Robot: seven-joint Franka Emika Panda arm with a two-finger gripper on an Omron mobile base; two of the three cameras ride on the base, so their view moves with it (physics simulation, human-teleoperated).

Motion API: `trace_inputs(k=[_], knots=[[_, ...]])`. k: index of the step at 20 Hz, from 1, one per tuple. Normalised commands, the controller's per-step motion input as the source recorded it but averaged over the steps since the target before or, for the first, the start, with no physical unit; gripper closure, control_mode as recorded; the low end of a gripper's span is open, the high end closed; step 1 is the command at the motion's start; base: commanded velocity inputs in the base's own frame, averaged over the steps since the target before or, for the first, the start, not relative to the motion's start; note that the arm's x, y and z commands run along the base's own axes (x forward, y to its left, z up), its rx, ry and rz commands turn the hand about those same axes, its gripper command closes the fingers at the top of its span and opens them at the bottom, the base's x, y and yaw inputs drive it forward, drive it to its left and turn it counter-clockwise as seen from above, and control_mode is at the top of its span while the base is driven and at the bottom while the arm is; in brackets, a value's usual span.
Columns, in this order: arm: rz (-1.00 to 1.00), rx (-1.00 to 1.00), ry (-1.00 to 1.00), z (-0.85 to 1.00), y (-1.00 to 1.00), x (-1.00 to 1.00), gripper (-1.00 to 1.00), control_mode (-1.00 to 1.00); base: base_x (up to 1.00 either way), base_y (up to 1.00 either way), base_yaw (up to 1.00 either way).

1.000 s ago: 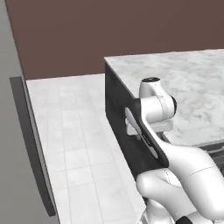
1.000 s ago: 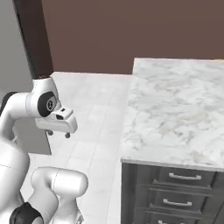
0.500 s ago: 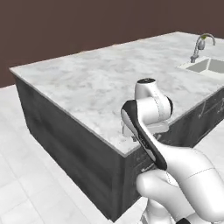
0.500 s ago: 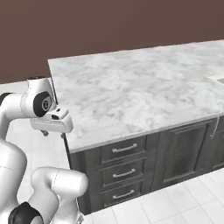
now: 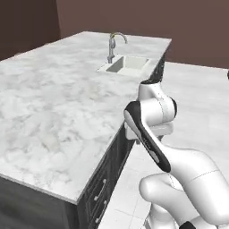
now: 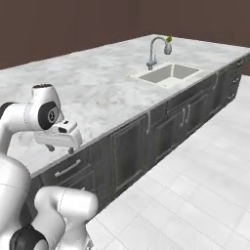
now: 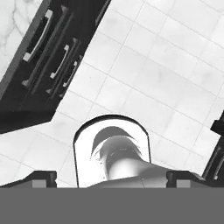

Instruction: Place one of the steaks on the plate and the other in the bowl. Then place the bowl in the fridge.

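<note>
One long grey-white marble worktop [image 5: 53,103] on dark cabinets fills the scene. It carries one rectangular pale sink [image 5: 126,65] with one curved silver faucet [image 5: 113,44], at its far right part in the left base view. In the right base view the same sink [image 6: 170,73] and faucet [image 6: 157,49] sit at the far end, and I count about five dark cabinet fronts with light handles [image 6: 146,122] below the edge. The white tiled floor [image 6: 195,185] lies to the right.

The white arm is folded beside the near edge of the worktop. Its claw [image 6: 59,147] hangs from the hand, pointing down, just in front of the worktop edge; two small dark tips are visible, but I cannot tell if they are apart or together. In the hand view, three drawer handles [image 7: 52,65] are seen over the floor.

The steaks, plate, bowl and fridge I cannot find anywhere here.

Compared with half a second ago, the whole picture has shifted: the camera has turned, and the sink, then at the far right border, is now well inside.
</note>
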Motion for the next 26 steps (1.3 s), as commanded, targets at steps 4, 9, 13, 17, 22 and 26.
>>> trace_inputs(k=[4,9,13,17,22,26], knots=[[0.00,0.00,0.00,0.00,0.00,0.00,-1.00,1.00,0.09,-0.71,-0.79],[0.00,0.00,0.00,0.00,0.00,0.00,-1.00,1.00,0.10,-0.61,-0.79],[0.00,0.00,0.00,0.00,0.00,0.00,-1.00,1.00,0.22,-0.17,-0.75],[0.00,0.00,0.00,0.00,0.00,0.00,-1.00,1.00,0.02,-0.10,-0.75],[0.00,0.00,0.00,0.00,0.00,0.00,-1.00,1.00,0.02,0.05,-0.73],[0.00,0.00,0.00,0.00,0.00,0.00,-1.00,1.00,0.09,0.13,-0.63]])
